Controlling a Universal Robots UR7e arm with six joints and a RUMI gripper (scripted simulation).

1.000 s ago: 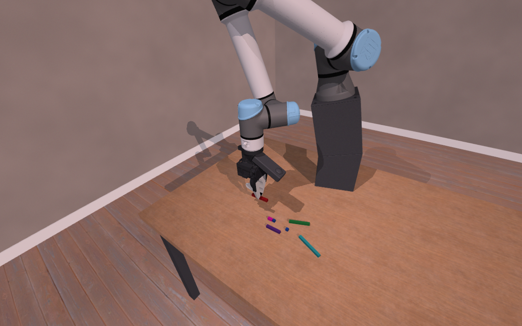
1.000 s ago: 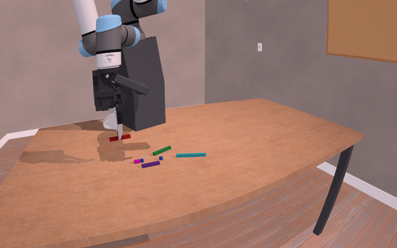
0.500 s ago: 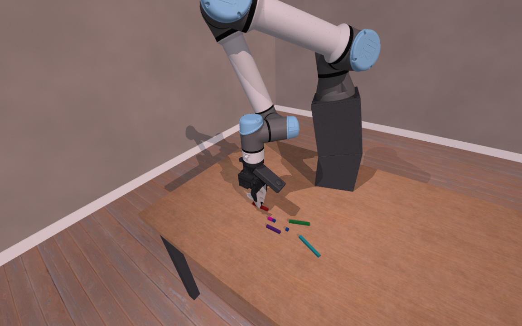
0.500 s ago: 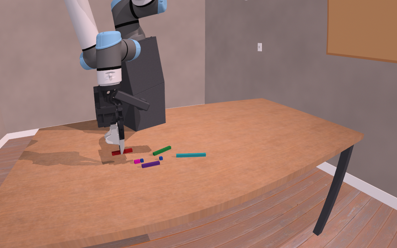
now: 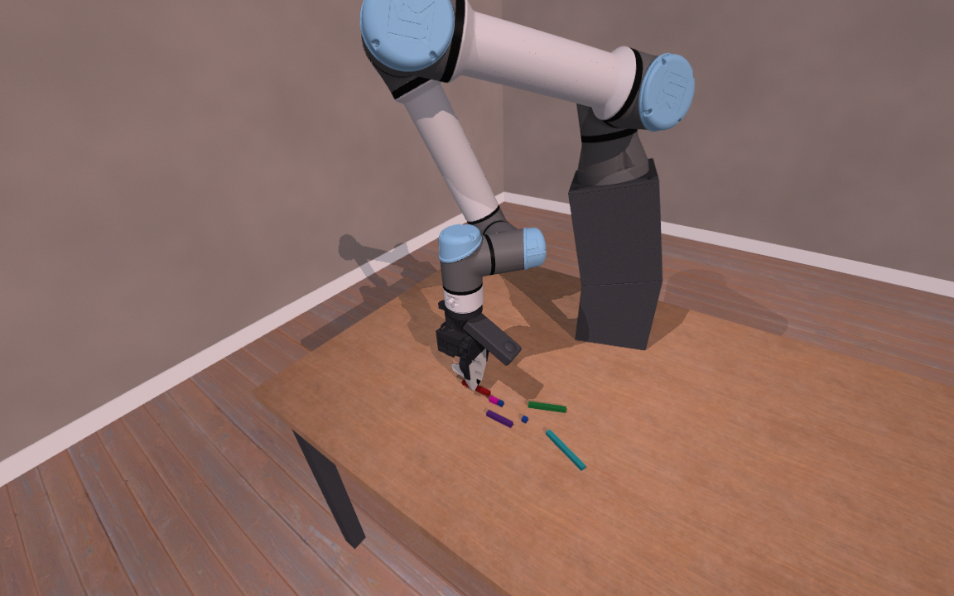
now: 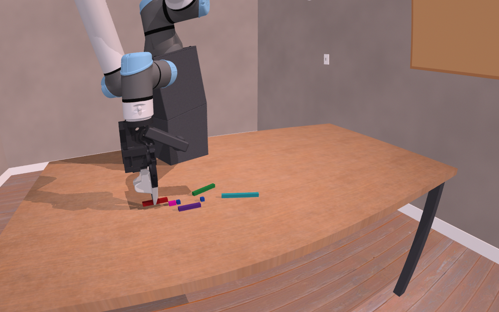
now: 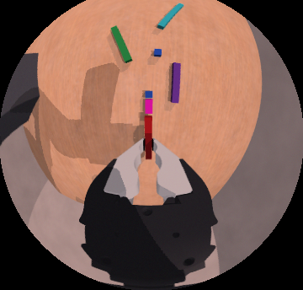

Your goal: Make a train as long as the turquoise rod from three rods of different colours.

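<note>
I see gripper (image 7: 148, 148) clamped on red rod (image 7: 148, 130) low at the counter (image 6: 282, 174) | red rod in line with magenta rod (image 7: 148, 106) and blue rod (image 7: 148, 93), ends touching or nearly | turquoise rod (image 7: 170, 16) well apart, beyond purple rod (image 7: 176, 83) and green rod (image 7: 121, 44)

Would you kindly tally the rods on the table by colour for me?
Red rod, in the hand: 1
Magenta rod: 1
Blue rods: 2
Purple rod: 1
Green rod: 1
Turquoise rod: 1
Total: 7
</note>
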